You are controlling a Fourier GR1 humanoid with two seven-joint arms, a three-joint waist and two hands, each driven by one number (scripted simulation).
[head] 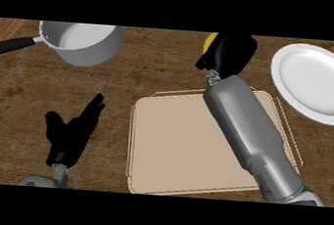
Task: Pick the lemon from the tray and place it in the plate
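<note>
Since the lemon is nearly buried, here is what you have to go on.

Lemon (210, 39): only a yellow sliver shows at the upper left edge of the right robot hand (228, 52), past the tray's far edge and over the worktop, left of the plate.
Right robot hand: black fingers curled round the lemon, hiding most of it.
Left robot hand (73, 127): resting at lower left, fingers straight, holding nothing.
Handling: expect a light, rounded fruit with a stiff but slightly yielding rind; it would likely roll once set down. You are best wrapped round its middle, as the hand seems to be.
Plate (318, 83): white, glossy, shallow, with a raised rim that should stop a rolling fruit; probably hard and slick.
Tray (174, 149): tan, flat, rounded corners, thin raised lip, matte surface.
Saucepan (84, 41): grey metal, dark handle, at upper left, well apart from your path.
Worktop (26, 90): brown wood grain, dull finish.
</note>
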